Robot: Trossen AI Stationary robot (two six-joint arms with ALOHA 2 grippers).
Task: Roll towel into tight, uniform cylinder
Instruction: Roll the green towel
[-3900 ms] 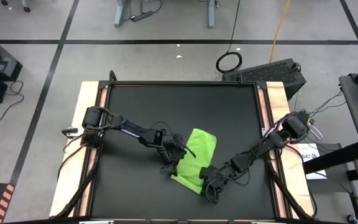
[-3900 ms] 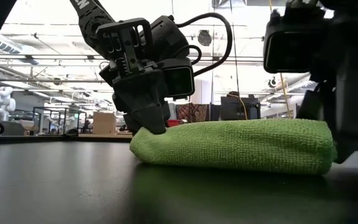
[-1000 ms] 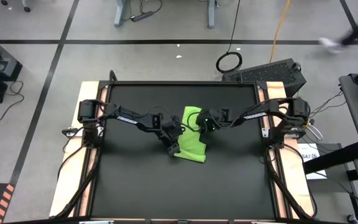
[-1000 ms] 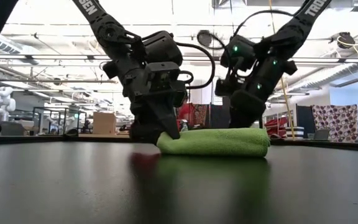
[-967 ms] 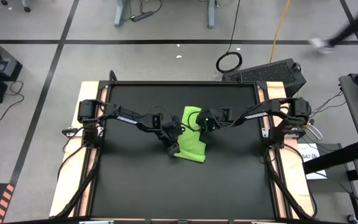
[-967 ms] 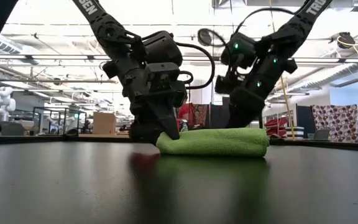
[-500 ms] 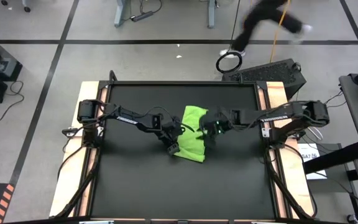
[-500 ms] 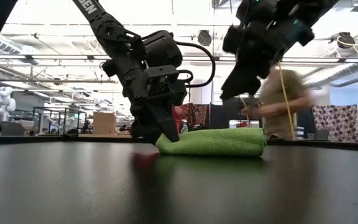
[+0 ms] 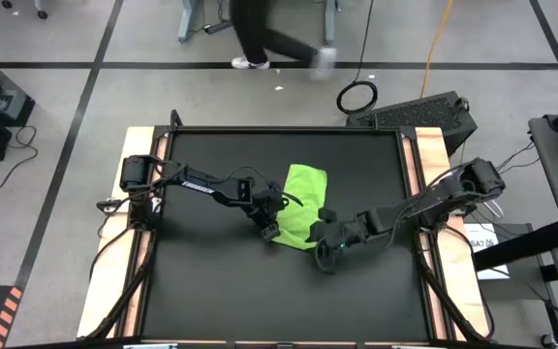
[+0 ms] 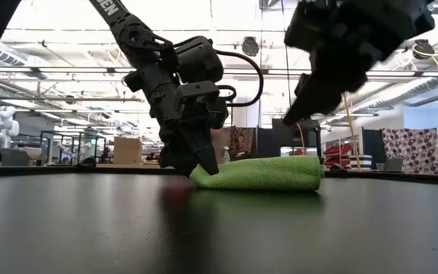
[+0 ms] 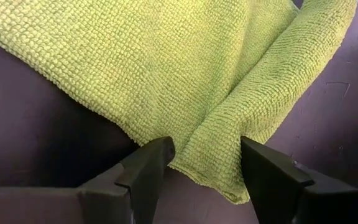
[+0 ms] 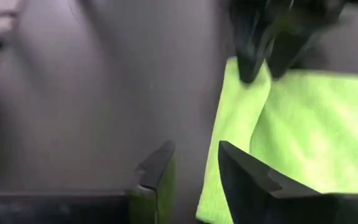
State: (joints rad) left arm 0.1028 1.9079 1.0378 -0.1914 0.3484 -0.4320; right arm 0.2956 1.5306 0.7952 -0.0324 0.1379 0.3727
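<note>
1. The towel (image 9: 304, 206) lies on the black surface (image 9: 211, 281), near the middle, folded into a flat, thick strip. It is not a round roll yet.
2. The left pincer (image 9: 270, 224) sits low at the towel's near left corner. Its fingers (image 11: 146, 163) are spread apart with a towel edge between them, but they do not squeeze it. It has stayed in this spot for the last second.
3. The right pincer (image 9: 328, 254) has just moved. A second ago it was at the middle of the towel's right side, touching it. Now it has swung over to the near right corner and hangs above the surface, just beside the towel.
4. Its fingers (image 12: 156, 167) are partly open and hold nothing.
5. This likely means the right arm is getting ready for a new grab at the near edge, so rolling can go on.
6. The towel itself has hardly moved.
7. A person (image 9: 260, 34) now walks across the floor behind the surface.
</note>
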